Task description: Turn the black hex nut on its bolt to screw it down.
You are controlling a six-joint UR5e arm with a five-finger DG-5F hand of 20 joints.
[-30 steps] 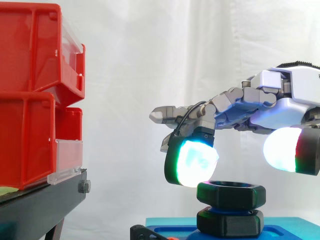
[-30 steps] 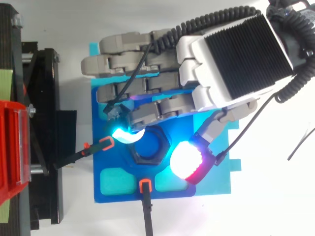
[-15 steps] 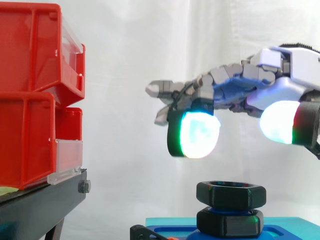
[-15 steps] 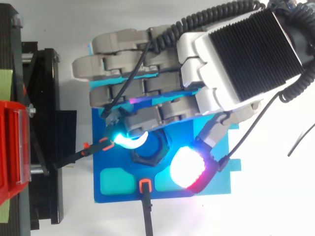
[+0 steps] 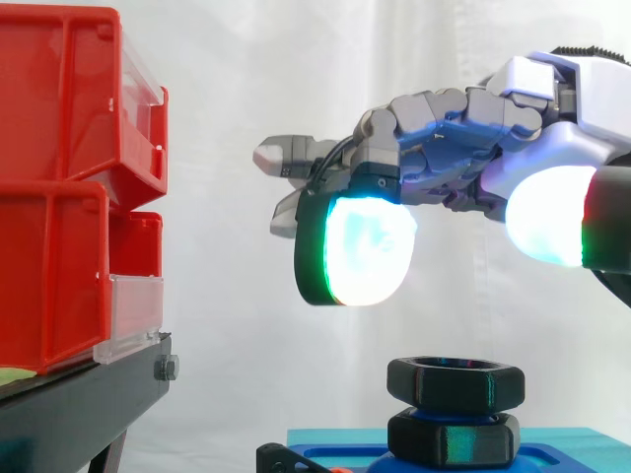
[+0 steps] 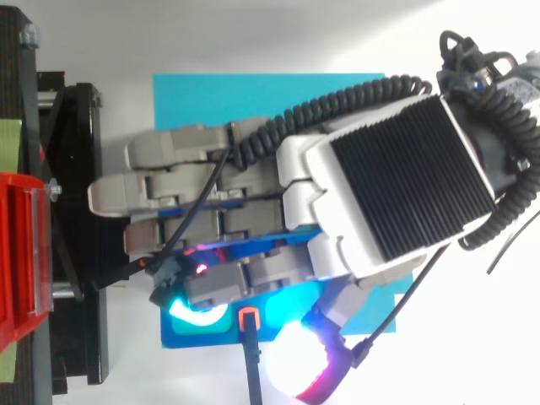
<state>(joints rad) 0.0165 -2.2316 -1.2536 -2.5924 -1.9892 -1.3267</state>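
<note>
The black hex nut sits level on its bolt, directly above a second black hex piece on the blue base plate. My hand hovers well above the nut, touching nothing. Its fingers are relaxed and spread. A cyan-white fingertip pad hangs up and to the left of the nut, and the thumb pad glows up and to the right of it. In the top view the hand lies over the blue base plate and hides the nut.
Stacked red bins stand on a black stand at the left, a short way from the fingertips. Black clamps with orange tips hold the plate's near edge. The white curtain hangs behind.
The hand has lifted from just over the nut to well above it. In the top view it has slid toward the plate's lower edge and left, with its fingers still apart.
</note>
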